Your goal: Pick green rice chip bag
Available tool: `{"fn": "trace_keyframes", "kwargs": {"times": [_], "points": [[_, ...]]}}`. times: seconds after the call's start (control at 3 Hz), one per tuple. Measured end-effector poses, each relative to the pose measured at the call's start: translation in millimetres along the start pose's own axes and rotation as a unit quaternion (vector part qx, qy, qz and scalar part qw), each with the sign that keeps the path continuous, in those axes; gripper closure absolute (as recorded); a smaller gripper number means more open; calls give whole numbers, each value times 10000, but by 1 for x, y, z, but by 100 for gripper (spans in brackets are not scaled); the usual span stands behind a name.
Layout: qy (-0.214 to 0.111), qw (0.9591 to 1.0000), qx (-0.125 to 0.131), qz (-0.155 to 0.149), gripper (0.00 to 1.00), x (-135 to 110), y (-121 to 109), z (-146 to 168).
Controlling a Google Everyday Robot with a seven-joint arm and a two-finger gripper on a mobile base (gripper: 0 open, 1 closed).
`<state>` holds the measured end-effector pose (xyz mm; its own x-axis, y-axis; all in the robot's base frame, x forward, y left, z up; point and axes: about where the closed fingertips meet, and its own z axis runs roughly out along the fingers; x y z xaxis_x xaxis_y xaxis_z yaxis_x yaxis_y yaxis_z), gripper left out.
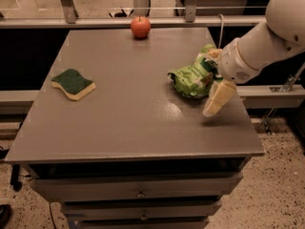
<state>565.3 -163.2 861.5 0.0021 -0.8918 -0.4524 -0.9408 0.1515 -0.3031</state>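
The green rice chip bag (188,78), a shiny crumpled lime-green foil bag, lies on the right side of the grey table (128,113). My gripper (208,82) comes in from the upper right on a white arm and sits at the bag's right end. Its jaws are open. One cream finger (217,98) hangs just in front of the bag above the table. The other finger (213,54) shows behind the bag's far side. The bag's right end lies between them and rests on the table.
A red apple (140,26) stands at the table's far edge. A green and yellow sponge (72,83) lies at the left. A rail and posts run behind the table. Drawers are below the front edge.
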Motion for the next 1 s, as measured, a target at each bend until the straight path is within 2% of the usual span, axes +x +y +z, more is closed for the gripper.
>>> {"fn": "trace_keyframes", "kwargs": {"times": [0.33, 1.0], "points": [[-251, 9997, 32, -72, 17, -12, -17, 27], [-511, 9985, 44, -172, 64, -38, -41, 49]]}}
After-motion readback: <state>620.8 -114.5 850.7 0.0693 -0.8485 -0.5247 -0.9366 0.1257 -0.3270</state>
